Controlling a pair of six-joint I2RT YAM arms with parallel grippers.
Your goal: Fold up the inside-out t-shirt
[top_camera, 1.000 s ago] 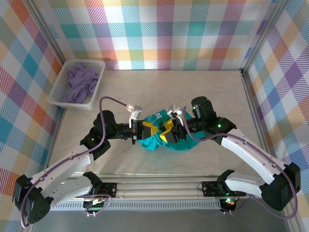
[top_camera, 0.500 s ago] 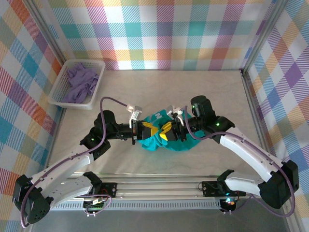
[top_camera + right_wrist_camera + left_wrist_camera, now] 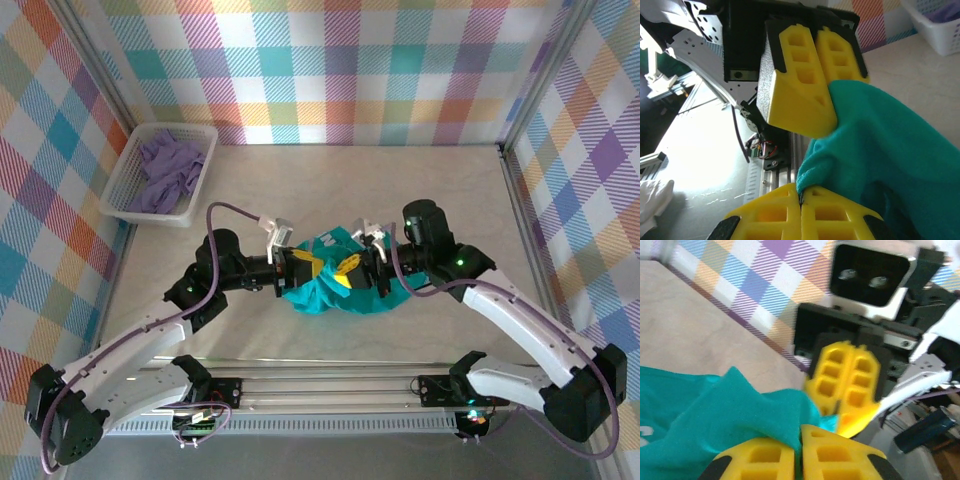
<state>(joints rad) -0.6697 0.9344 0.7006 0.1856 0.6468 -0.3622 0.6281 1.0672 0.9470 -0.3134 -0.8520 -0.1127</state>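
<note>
On the table [image 3: 400, 190], the teal t-shirt [image 3: 322, 296] sits crumpled, left tool [image 3: 316, 267] and right tool [image 3: 344, 276] each clamped on its cloth.

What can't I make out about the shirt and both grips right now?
1. Top view: the t-shirt is bunched. The left gripper and right gripper cover its middle, so sleeves, collar and hem cannot be told apart.
2. Left wrist view: the bottom edge cuts off its own fingers, and the opposite gripper is blurred.
3. Right wrist view: closed pads hide how much cloth each pinch holds.
</note>
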